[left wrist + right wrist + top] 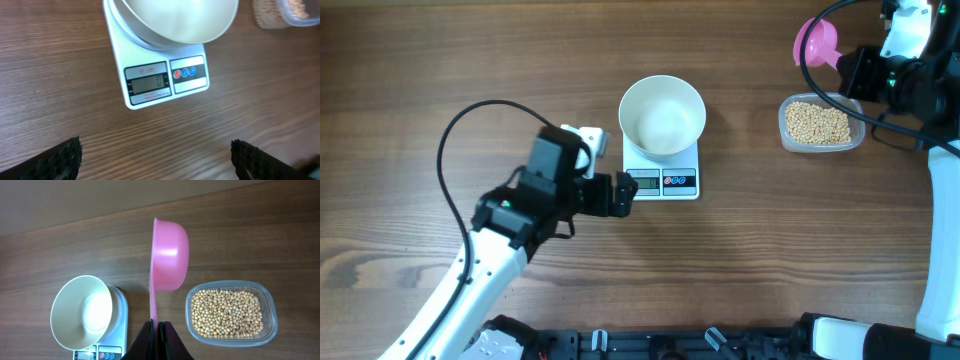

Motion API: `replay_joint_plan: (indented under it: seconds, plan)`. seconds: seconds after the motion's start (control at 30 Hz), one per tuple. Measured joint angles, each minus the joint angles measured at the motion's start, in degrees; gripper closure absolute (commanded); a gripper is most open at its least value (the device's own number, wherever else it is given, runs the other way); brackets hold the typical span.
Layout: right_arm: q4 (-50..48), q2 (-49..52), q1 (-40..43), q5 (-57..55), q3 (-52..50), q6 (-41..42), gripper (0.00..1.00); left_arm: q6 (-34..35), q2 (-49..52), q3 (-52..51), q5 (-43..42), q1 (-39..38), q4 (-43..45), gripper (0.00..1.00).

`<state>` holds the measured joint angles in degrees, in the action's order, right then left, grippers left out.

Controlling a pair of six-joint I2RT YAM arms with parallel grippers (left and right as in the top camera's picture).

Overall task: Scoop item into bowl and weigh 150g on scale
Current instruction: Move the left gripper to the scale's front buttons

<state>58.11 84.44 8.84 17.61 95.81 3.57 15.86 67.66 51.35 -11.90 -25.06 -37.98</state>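
On the wooden table [440,70] a small white scale [662,172] sits near the middle, its grey display and button panel along the edge facing the robot. A round white bowl [663,115] stands on top of the scale, covering most of its platform, and it looks empty. Well to the right of the scale, a clear plastic tub [820,124] with rounded corners holds a layer of small tan beans [817,122]; all the beans in view lie inside that tub. The left gripper [623,193] hangs just left of the scale's display edge, close beside it, with its jaws spread wide and nothing between them; in the left wrist view the two dark, textured fingertips [62,159] show at the bottom corners of the picture, with bare table between them and the scale's display [148,83] just ahead. The right gripper [159,339] is clamped tight on the thin handle of a pink scoop [169,255]. In the right wrist view the scoop is turned on its side, so its rim shows as a straight line and its rounded back bulges toward the tub; it is lifted above the table, appearing between the bowl and the tub, and no beans can be seen in it. From overhead the scoop shows near the top edge, just behind the tub.
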Motion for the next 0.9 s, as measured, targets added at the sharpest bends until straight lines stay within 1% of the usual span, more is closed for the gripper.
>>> replay_joint_plan:
  seconds: [0.07,0.17,0.3,0.7,0.9]
  plan:
    - [0.4,0.0,0.0,0.0,0.0,0.0,0.96,2.0,0.0,0.0,4.9,-1.6,0.5,0.00]
    - [0.7,0.0,0.0,0.0,0.0,0.0,0.96,2.8,0.0,0.0,6.9,-2.0,1.8,0.00]
    - [0.8,0.0,0.0,0.0,0.0,0.0,0.96,1.1,0.0,0.0,4.2,-2.2,5.0,0.00]
    - [1.5,0.0,0.0,0.0,0.0,0.0,0.96,-2.3,0.0,0.0,-0.3,-2.2,5.4,0.00]
    - [1.5,0.0,0.0,0.0,0.0,0.0,0.96,-2.3,0.0,0.0,-0.3,-2.2,5.9,0.00]
